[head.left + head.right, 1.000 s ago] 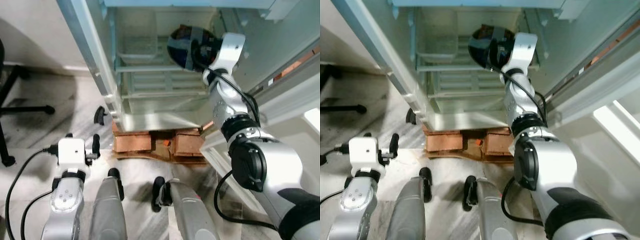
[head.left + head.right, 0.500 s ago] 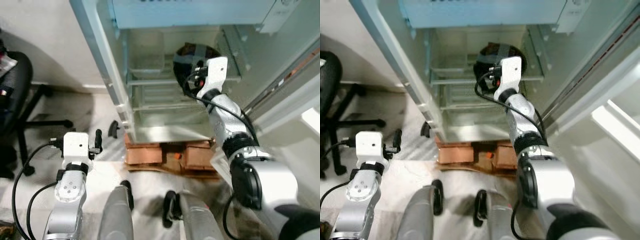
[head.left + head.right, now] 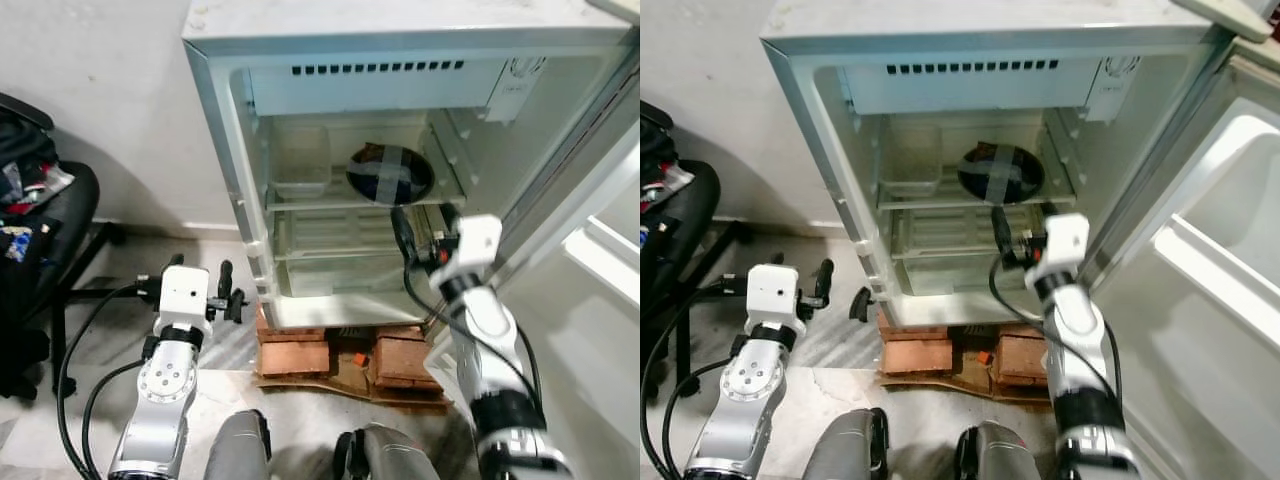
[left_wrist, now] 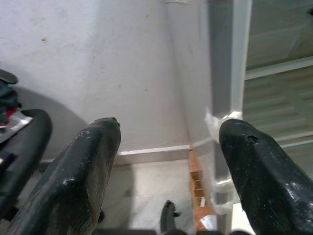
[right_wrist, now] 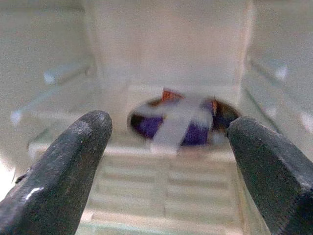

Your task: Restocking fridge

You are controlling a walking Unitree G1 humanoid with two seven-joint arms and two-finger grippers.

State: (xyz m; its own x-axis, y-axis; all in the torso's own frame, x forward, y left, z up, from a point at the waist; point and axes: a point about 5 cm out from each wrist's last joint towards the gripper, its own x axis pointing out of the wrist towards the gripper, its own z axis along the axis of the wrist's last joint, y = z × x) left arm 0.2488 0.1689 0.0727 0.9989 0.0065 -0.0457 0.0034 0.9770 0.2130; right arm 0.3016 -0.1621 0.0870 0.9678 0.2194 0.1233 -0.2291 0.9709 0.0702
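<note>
The open fridge (image 3: 225, 150) stands in front of me. On its upper glass shelf (image 3: 300, 196) lies a dark round pack (image 3: 388, 172) with a grey tape strip across it; in the right wrist view the dark pack (image 5: 181, 122) looks purple with a pale strip. My right gripper (image 3: 405, 240) is open, held just outside the fridge, below and in front of that pack, with nothing between its fingers (image 5: 63, 166). My left gripper (image 3: 230, 295) is open too, low beside the fridge's left edge, and its fingers (image 4: 83, 166) face the white wall.
A clear tub (image 3: 300, 165) sits on the upper shelf left of the pack. The fridge rests on bricks (image 3: 300, 355). Its open door (image 3: 590, 300) stands at the right. A black office chair (image 3: 50, 230) with clutter is at the left.
The head views have pulled back and up. My right gripper has let go of the dark pack and drawn back out of the fridge; the pack stays on the shelf.
</note>
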